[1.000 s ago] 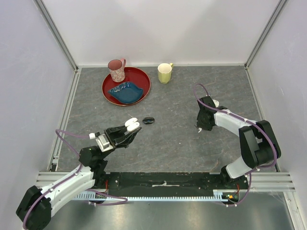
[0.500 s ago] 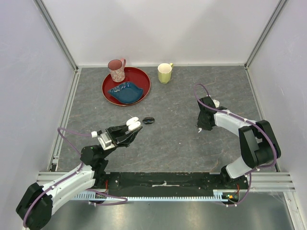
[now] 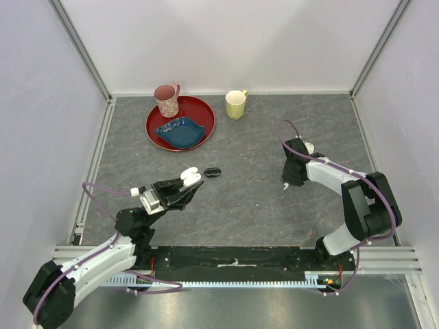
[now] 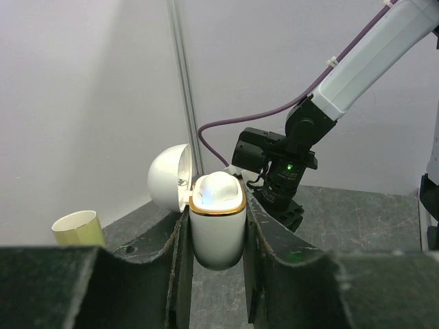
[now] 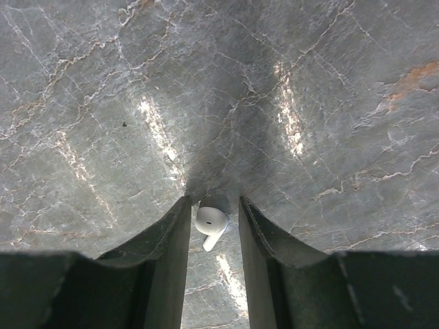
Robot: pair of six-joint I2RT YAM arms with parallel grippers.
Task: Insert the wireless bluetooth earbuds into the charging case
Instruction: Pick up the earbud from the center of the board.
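Observation:
The charging case [image 4: 217, 229] is white with a gold rim, and its lid [image 4: 168, 177] is swung open to the left. My left gripper [image 4: 216, 209] is shut on its body and holds it upright above the table; from above, the case [image 3: 190, 178] shows at the fingertips of the left gripper [image 3: 184, 186]. One white earbud [image 5: 210, 221] lies on the grey table, stem pointing toward the camera. My right gripper [image 5: 214, 202] points straight down with a finger on each side of it. The earbud sits near the left finger, with a gap on its right. From above, the right gripper [image 3: 291, 179] hides all but the stem of the earbud.
A small black object [image 3: 212, 172] lies just beyond the case. At the back stand a red plate [image 3: 199, 108] holding a blue dish [image 3: 180, 130] and a pink mug [image 3: 167, 100], with a yellow mug [image 3: 236, 104] to their right. White walls enclose the table.
The right gripper's jaws have drawn a little closer around the earbud. The left arm, with the case, shifted slightly early on and then stayed still.

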